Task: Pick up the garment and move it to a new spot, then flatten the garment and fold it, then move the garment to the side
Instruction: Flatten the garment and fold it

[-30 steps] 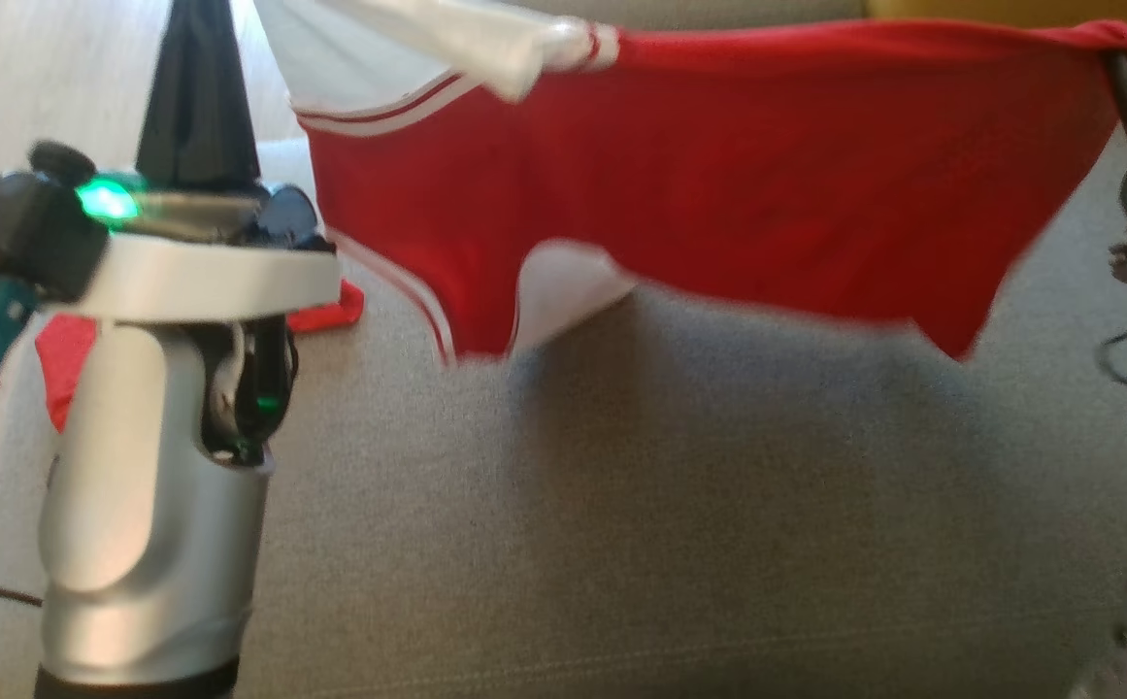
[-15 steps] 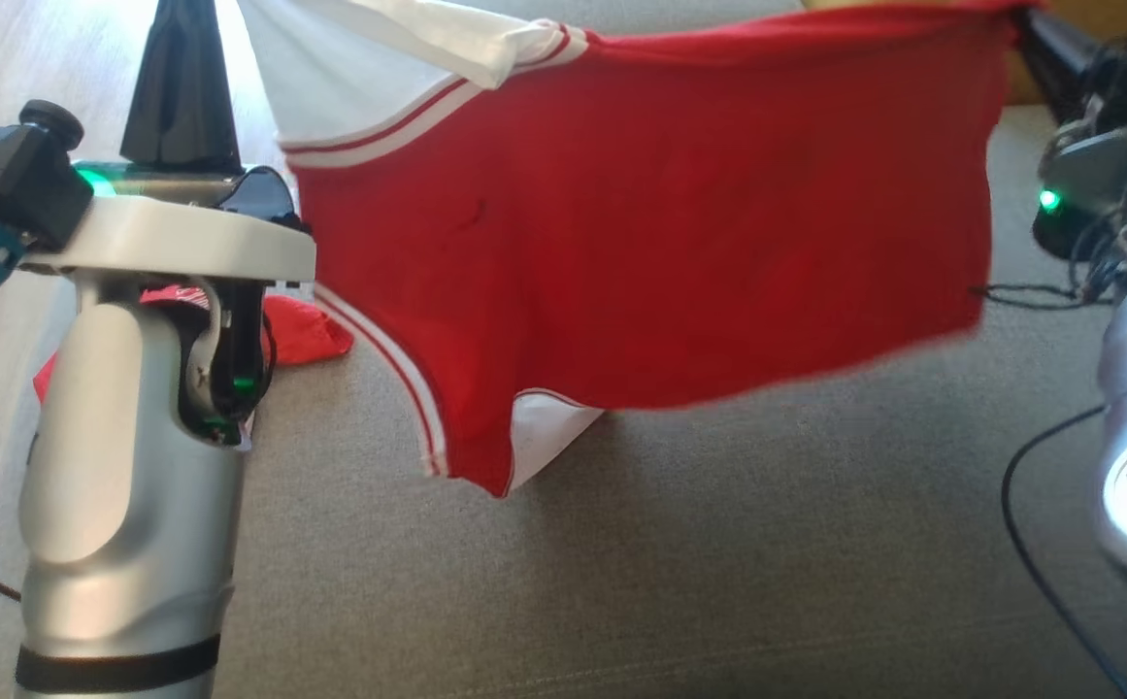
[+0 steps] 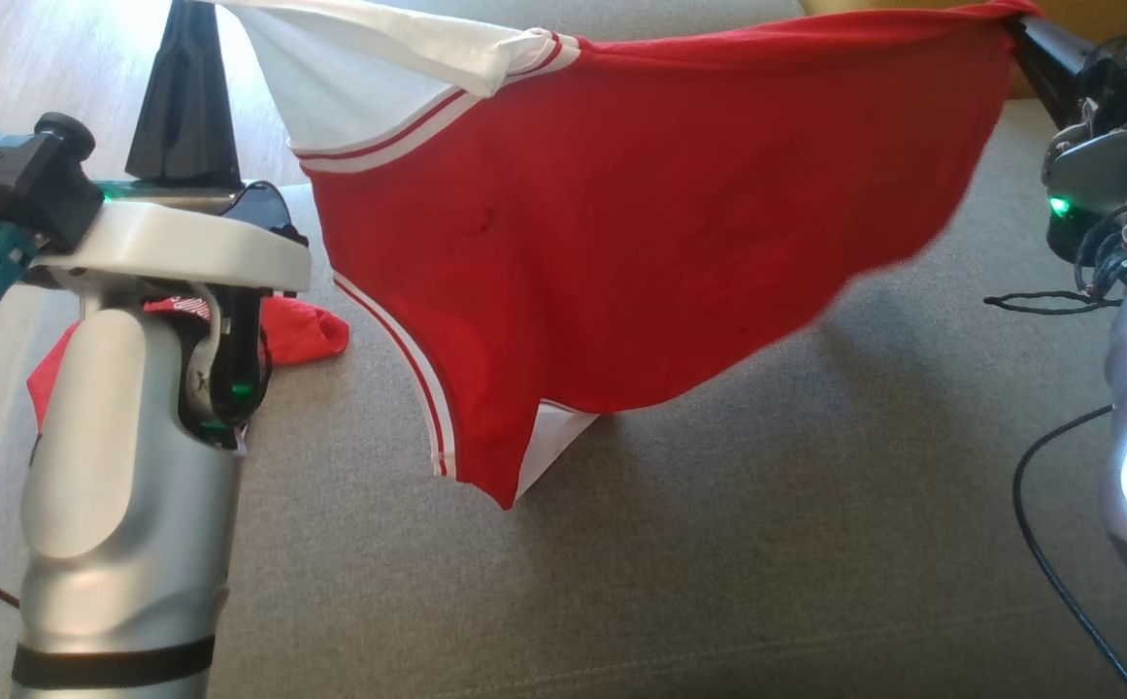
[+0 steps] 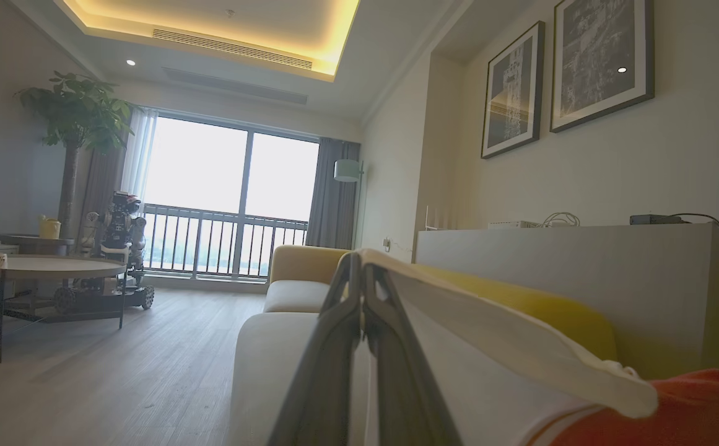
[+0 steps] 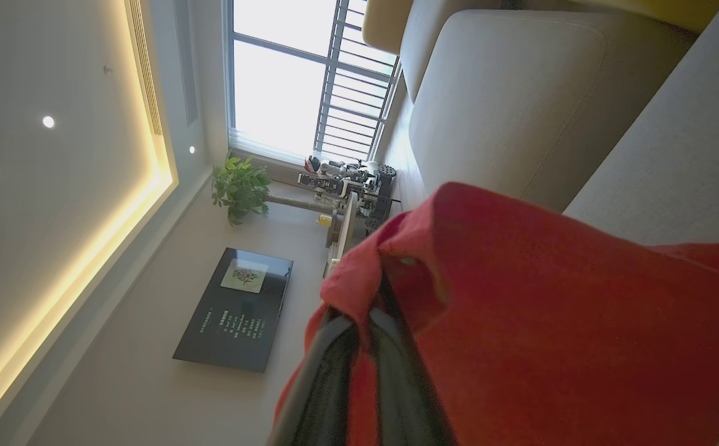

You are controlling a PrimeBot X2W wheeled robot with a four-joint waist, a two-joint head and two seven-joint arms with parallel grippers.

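Garment [image 3: 621,223] aloft betw. L tool [image 4: 361,263] & R tool [image 3: 1021,27], each tight on a corner.

The red jersey garment with white trim [image 3: 641,243] is hanging across the upper middle, blocking the way back. Beneath, the grey woven sofa seat [image 3: 718,582] is lying open. A crumpled red cloth [image 3: 306,330] is crowding its left edge, a thin black cable [image 3: 1016,490] its right.

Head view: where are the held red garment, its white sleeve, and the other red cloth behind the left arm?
red garment [image 3: 641,252], head view, middle of its red body.
white sleeve [image 3: 369,78], head view, its flat white part.
other red cloth [image 3: 303,330], head view, its bunched right end.
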